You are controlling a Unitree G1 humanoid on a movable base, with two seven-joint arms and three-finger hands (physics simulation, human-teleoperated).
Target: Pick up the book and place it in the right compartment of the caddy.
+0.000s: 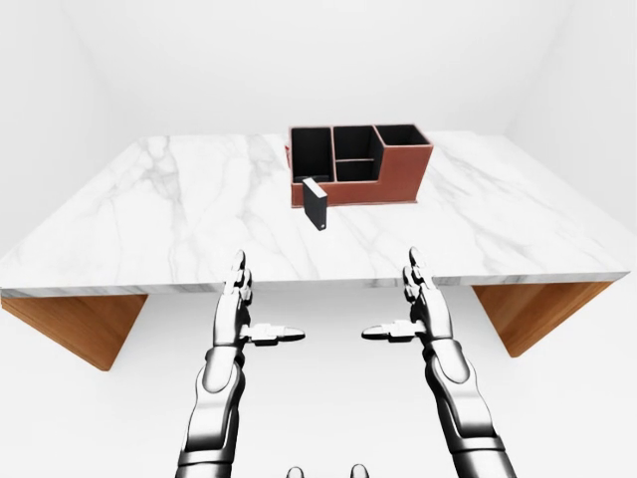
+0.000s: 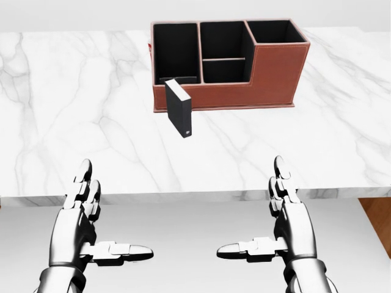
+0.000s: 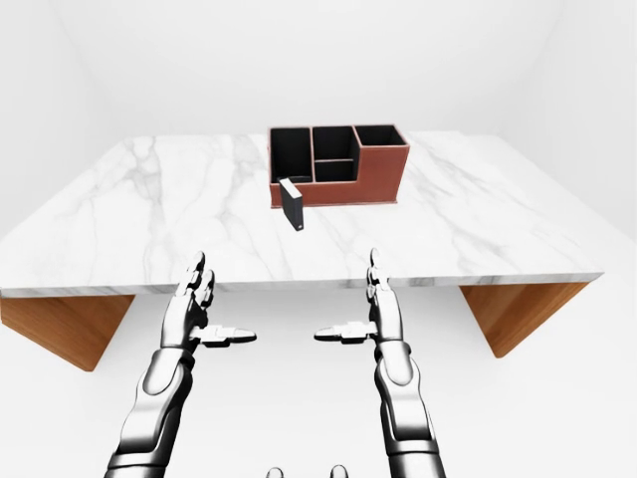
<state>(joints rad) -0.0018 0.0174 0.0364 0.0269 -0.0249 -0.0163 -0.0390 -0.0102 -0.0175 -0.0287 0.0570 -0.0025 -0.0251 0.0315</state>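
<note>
A small black book (image 2: 179, 108) stands upright on the white marble table (image 2: 73, 122), just below the left end of the caddy in the head view. The brown caddy (image 2: 275, 73) has black-lined compartments; its right compartment (image 2: 275, 32) is the tallest. My left hand (image 2: 91, 235) and right hand (image 2: 278, 235) hover below the table's near edge, both open with fingers spread and thumbs pointing inward, holding nothing. Both are well short of the book.
The marble top rests on brown wooden supports (image 1: 90, 324) at either end. White floor (image 2: 195, 226) lies under my hands. White walls surround the table. A red-and-white object that showed behind the caddy's left end earlier is now mostly hidden.
</note>
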